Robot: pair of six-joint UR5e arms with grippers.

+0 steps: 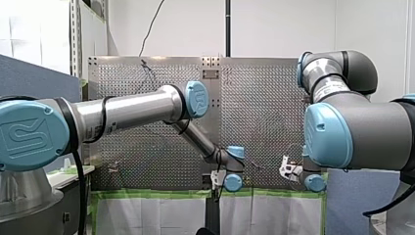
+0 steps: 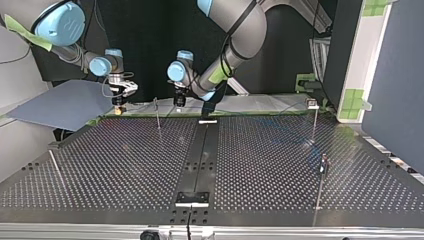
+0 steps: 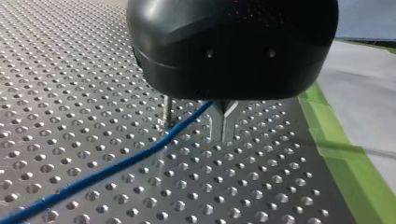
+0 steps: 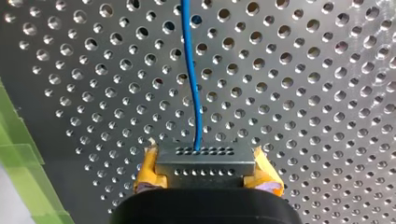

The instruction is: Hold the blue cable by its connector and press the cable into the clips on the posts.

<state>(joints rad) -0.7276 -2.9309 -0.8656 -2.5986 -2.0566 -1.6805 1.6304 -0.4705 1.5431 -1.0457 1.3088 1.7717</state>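
Observation:
In the right wrist view my right gripper point(image 4: 205, 164) is shut on a grey connector block point(image 4: 205, 157), with its yellow pads point(image 4: 148, 171) on either side. The blue cable point(image 4: 191, 74) runs straight out of the block over the perforated plate. In the left wrist view my left gripper point(image 3: 223, 136) has its metal fingers shut on the blue cable point(image 3: 140, 156), close to a thin post point(image 3: 167, 112). From there the cable trails away over the plate. In the top view both grippers stand at the table's far edge, my right gripper point(image 2: 118, 108) left of my left gripper point(image 2: 179, 101).
Thin posts stand on the plate point(image 2: 158, 114), point(image 2: 314, 117), point(image 2: 322, 165), point(image 2: 55, 167). A black rail point(image 2: 202, 150) runs down the middle of the table. Green tape point(image 3: 345, 154) lines the far edge, and a blue-grey board point(image 2: 65, 102) lies beyond it at the top view's left.

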